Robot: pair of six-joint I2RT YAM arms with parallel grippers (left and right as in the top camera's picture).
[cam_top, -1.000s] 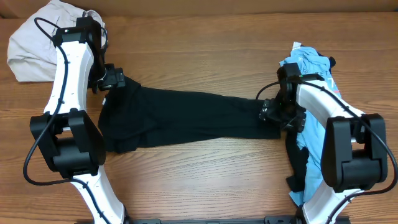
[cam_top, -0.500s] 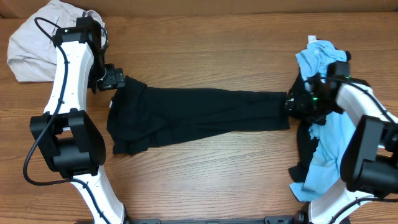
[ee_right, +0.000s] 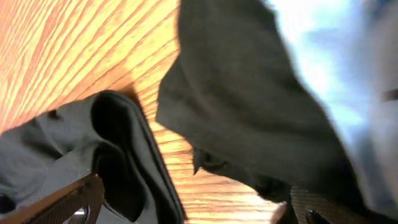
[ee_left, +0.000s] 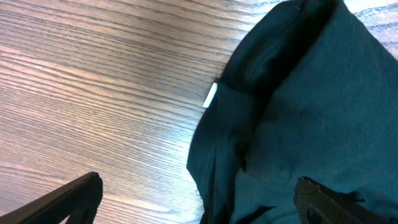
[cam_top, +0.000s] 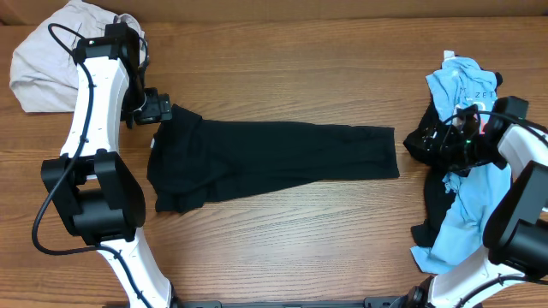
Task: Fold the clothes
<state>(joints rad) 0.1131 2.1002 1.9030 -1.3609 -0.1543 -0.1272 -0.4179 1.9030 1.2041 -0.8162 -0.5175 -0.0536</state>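
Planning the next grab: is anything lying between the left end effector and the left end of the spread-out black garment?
Nothing visible does. The left end effector, open, hangs right at the labelled end of the black garment, with only table wood beside it. The beige garment lies apart, behind the arm.
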